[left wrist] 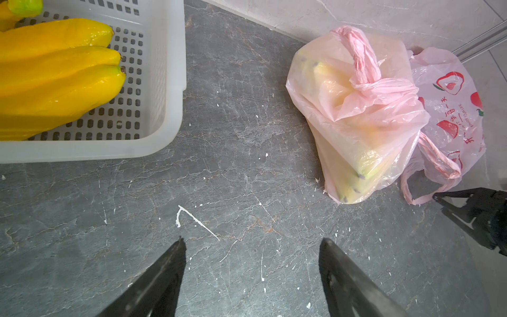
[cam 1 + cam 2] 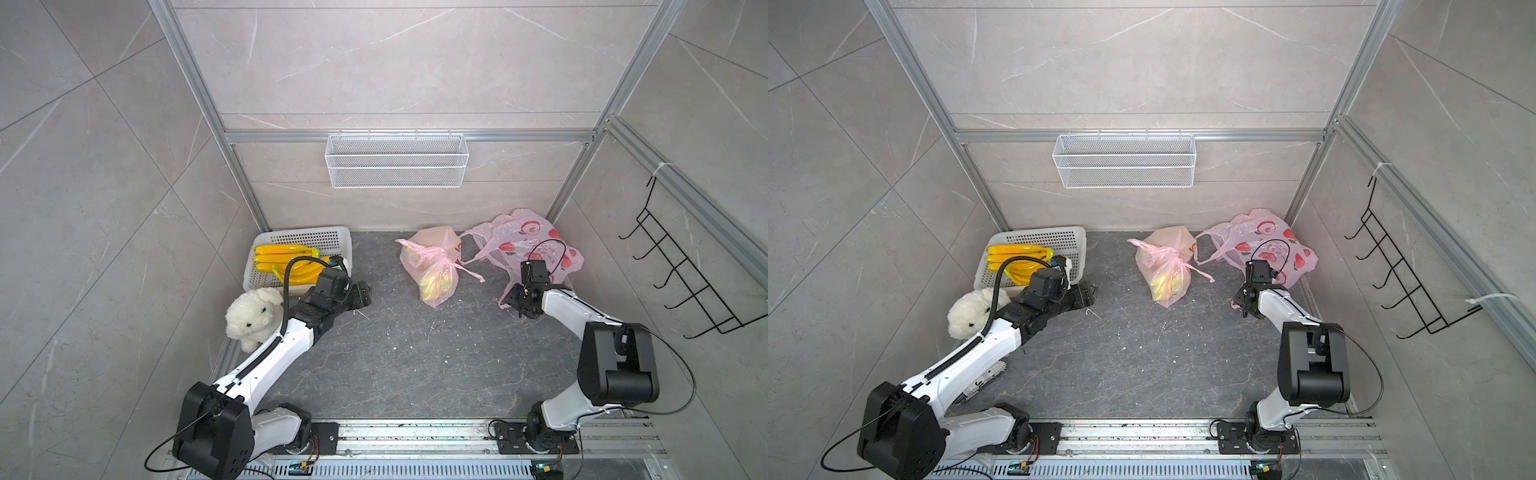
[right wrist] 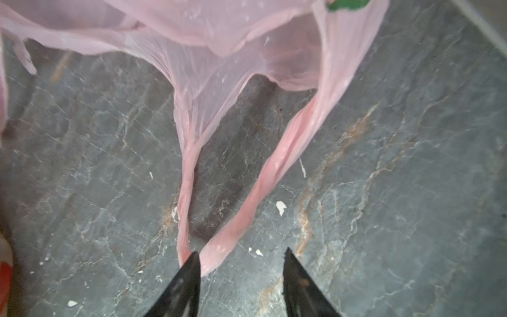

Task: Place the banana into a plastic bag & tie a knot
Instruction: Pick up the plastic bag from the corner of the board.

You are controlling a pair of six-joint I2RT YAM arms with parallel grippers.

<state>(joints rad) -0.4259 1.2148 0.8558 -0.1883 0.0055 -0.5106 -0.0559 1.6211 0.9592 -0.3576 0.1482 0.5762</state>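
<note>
Right gripper [image 3: 241, 254] jaws apart, pinching nothing; bag handle loop [image 3: 277, 170] just ahead, touching one fingertip. Film looks thin, limp, slippery: pinch the twisted strand. Left gripper [image 1: 251, 240] spread, empty.

This is a robot test cell in a lab, dressed to look a little like a home. Its walls are grey marble-look panels [image 2: 395, 62] slotted into a bare aluminium frame [image 2: 409, 136] rather than built walls. A dark stone-look desk [image 2: 415, 365] fills the bottom of the booth. Along the desk's near edge runs a metal rail [image 2: 415, 434]. The left arm [image 2: 274, 357] and the right arm [image 2: 569, 309] are bolted to it, with loose cables and a small circuit board [image 2: 301, 467] exposed. A white mesh basket [image 2: 397, 160] hangs on the back panel. A black hook rack [image 2: 686, 262] is held to the side frame by a white cable tie [image 2: 1489, 297].
</note>
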